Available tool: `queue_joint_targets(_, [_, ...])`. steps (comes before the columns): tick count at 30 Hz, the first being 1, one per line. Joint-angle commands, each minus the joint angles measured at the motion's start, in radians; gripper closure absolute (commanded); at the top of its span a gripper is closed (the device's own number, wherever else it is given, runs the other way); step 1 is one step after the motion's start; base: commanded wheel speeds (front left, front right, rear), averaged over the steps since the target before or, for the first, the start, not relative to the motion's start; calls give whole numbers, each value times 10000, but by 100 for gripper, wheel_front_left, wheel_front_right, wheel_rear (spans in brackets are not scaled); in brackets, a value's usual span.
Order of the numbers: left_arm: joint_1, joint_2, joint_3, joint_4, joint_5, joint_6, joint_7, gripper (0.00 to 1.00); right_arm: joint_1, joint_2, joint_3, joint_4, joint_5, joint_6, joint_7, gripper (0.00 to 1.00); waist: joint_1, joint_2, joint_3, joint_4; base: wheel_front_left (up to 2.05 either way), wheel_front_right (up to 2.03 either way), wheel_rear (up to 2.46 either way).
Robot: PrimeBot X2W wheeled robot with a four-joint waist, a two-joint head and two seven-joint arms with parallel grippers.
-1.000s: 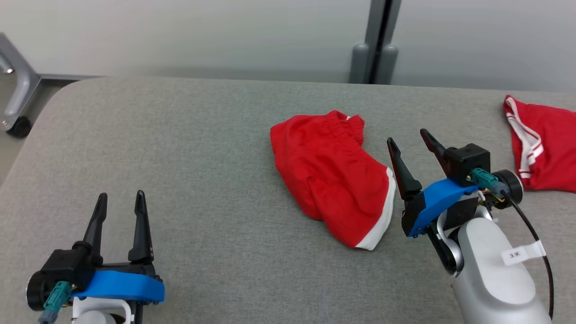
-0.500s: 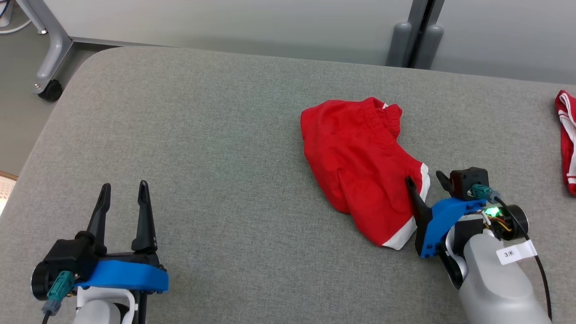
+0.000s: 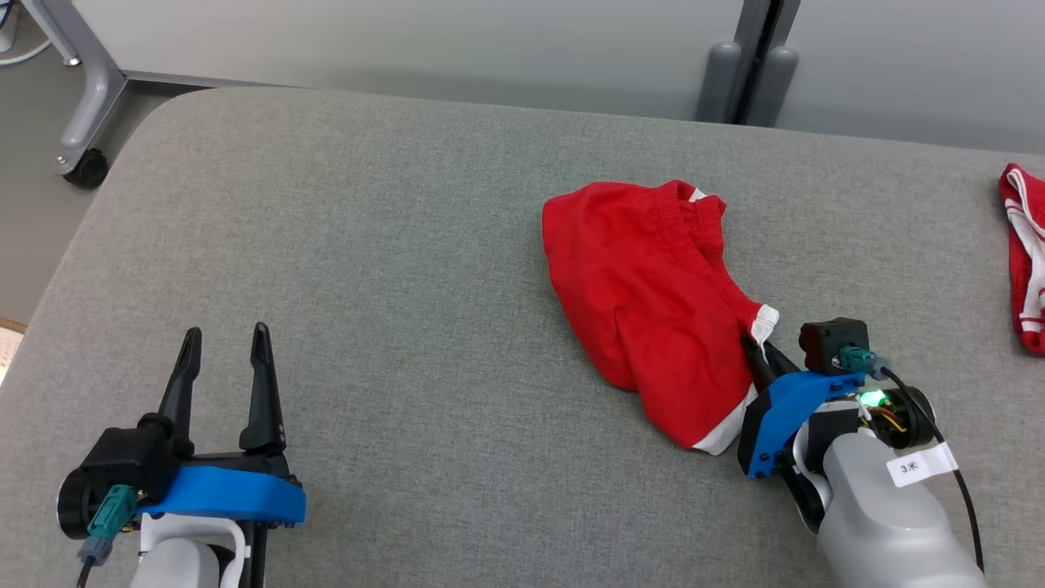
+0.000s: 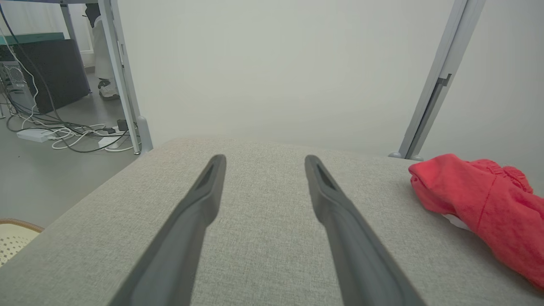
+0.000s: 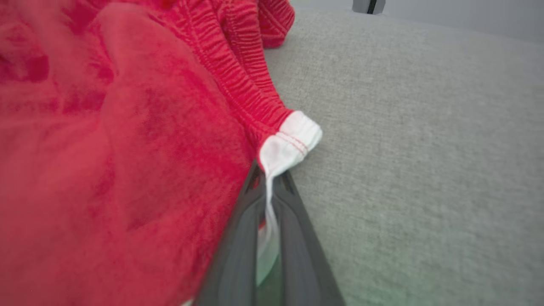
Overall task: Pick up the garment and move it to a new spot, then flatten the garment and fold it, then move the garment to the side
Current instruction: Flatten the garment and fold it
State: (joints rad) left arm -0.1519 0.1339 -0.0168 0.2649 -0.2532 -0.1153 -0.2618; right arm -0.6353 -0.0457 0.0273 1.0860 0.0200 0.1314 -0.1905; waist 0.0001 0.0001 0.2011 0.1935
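Inspection findings: edges, room, markings

1. Garment. The red garment (image 3: pixel 645 302) with white hem lies crumpled on the grey bench (image 3: pixel 367 245), right of centre and toward the far side. Most of it rests on the bench surface.

2. Grasp. The right fingers (image 5: pixel 297 250) are pressed together on the white hem corner (image 5: pixel 291 142) at the garment's near right side, with the cloth pinched between them. The left fingers (image 3: pixel 261 384) stand spread with nothing between them. They are at the near left of the bench, well apart from the garment.

3. Edges. The bench's far left corner (image 3: pixel 155 114) is rounded, and the left edge runs from it toward the near side. The far edge lies close to a pale wall.

4. Room. A wide stretch of grey surface lies between the left fingers and the garment. To the right, the surface continues to a second red piece with white stripes (image 3: pixel 1024 261) at the border of the head view, well apart from the garment.

5. Surroundings. A grey frame leg on a castor (image 3: pixel 86 155) stands on the floor beyond the far left corner. A grey post (image 3: pixel 747 73) rises behind the far edge. Cables (image 4: pixel 72 136) lie on the floor in the left wrist view.

6. Markings. A white tag (image 3: pixel 914 467) on the right forearm reads "3" followed by a star-like mark. A green light (image 3: pixel 872 398) glows at the right wrist.
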Motion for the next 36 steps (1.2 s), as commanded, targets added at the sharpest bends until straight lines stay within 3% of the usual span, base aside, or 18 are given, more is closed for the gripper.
queue_joint_targets(1, [-117, 1, 38, 27, 97, -61, -44, 0, -172, -82, -97, 166, 18, -13, -151, 100, -1, -1, -76, -82, 0, 0, 0])
queue_joint_targets(11, [268, -37, 201, 16, 237, -91, -44, 0, 100, -1376, -1399, -283, -195, -8, -700, 100, -1, -1, -542, -495, 0, 0, 0])
queue_joint_targets(19, [389, -74, 227, -2, 299, -123, -44, 0, 484, -928, -1088, -2113, 47, -7, -748, 100, -1, -1, -772, -775, 0, 0, 0])
queue_joint_targets(25, [404, -124, 182, 27, 340, -142, -43, 0, 1015, -270, 285, -3499, 492, -7, -726, 100, -1, -1, -912, -725, 0, 0, 0])
queue_joint_targets(36, [423, -222, 228, 33, 340, -160, -43, 0, 1970, -59, 3988, -5418, 2225, -7, 130, 100, -1, -1, -894, -167, 0, 0, 0])
